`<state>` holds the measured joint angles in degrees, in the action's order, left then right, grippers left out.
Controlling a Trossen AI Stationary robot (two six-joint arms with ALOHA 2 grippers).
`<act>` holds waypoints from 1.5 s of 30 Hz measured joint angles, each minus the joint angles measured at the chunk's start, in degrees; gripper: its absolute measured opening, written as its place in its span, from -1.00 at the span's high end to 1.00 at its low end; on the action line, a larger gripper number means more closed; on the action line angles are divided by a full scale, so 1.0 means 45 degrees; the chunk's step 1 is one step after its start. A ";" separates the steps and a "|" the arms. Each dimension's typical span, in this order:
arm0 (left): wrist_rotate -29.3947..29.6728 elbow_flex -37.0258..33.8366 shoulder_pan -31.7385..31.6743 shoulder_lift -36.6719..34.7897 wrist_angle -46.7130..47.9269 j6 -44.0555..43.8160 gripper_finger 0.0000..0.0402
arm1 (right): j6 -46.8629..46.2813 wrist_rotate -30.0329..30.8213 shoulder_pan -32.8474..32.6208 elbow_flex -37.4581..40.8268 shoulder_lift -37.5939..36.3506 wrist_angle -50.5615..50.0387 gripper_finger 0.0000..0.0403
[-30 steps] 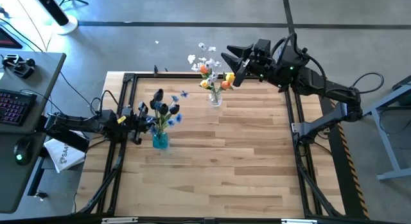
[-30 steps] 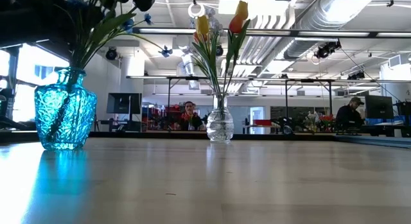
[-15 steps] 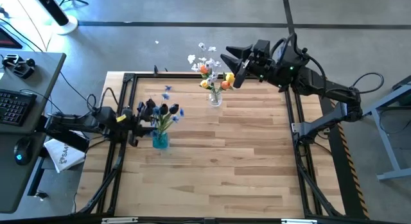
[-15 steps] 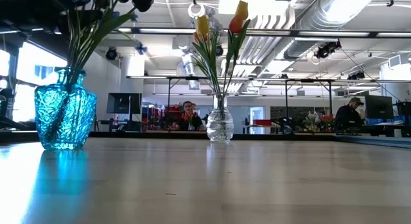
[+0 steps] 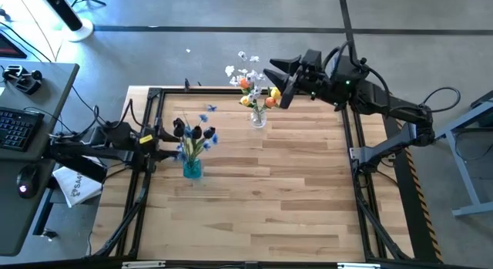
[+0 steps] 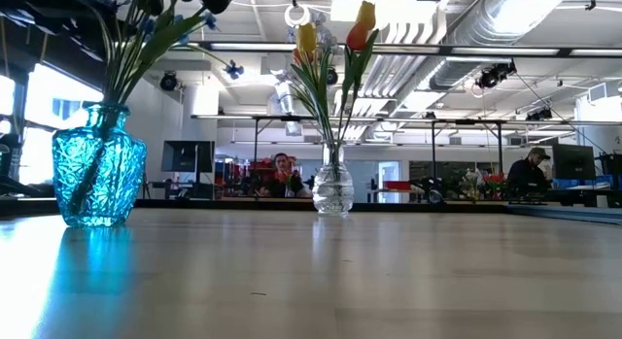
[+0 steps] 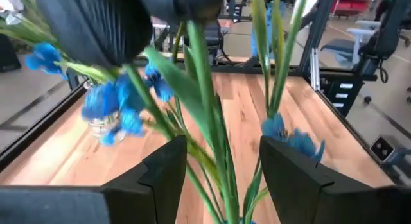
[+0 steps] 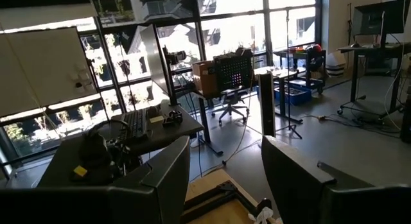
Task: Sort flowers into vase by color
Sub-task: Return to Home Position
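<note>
Dark and blue flowers [image 5: 194,135] stand upright, heads uppermost, in the blue vase [image 5: 192,169], centre-left; left claw [image 5: 159,138] and right claw [image 5: 277,82] are both part open.

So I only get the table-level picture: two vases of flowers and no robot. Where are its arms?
Observer: From above, the left tool hovers beside the dark and blue flowers in the blue vase, near the table's left edge.
Operator: Is it gripping a stem?
Observer: Its own camera shows its fingers spread apart, with the stems out ahead of them.
Operator: And the other arm?
Observer: The right tool hangs open near the table's far edge, beside the yellow and orange flowers in the clear vase.
Operator: Any flowers lying around?
Observer: From above I see none on the table.
</note>
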<state>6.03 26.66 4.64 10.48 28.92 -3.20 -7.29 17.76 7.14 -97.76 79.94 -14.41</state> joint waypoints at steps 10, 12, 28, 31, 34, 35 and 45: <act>0.1477 0.3591 -0.0005 0.1638 0.4109 -0.2515 0.07 | -0.0421 -0.1000 0.0000 0.0000 -0.0186 -0.1187 0.06; 0.1856 0.4410 -0.0048 0.2184 0.4778 -0.2384 0.07 | -0.0626 -0.1373 0.0020 0.0000 -0.0415 -0.1560 0.06; 0.3272 0.9846 -0.1545 0.8361 -0.0556 0.1723 0.20 | -0.1113 -0.6156 0.0811 0.0000 -0.1932 -0.6263 0.07; 0.2940 0.9949 -0.1779 0.9009 -0.0674 0.1274 0.34 | -0.0607 -0.7390 0.0811 0.0000 -0.1980 -0.6569 0.11; 0.3346 1.0002 -0.2027 0.8792 -0.0161 0.1066 0.52 | -0.0201 -0.7637 0.0811 0.0125 -0.2274 -0.7135 0.20; 0.3372 1.0018 -0.2190 0.8527 0.0095 0.0940 0.60 | -0.0112 -0.7642 0.0812 0.0329 -0.2505 -0.7117 0.23; 0.1386 0.6902 -0.3382 0.5400 0.0107 -0.0240 0.99 | -0.1015 -0.7266 0.0814 0.6475 -0.6871 -0.2649 0.58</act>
<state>12.27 57.72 -10.58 34.78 29.40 -4.28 -11.86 -14.94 10.80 -68.62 49.02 -26.33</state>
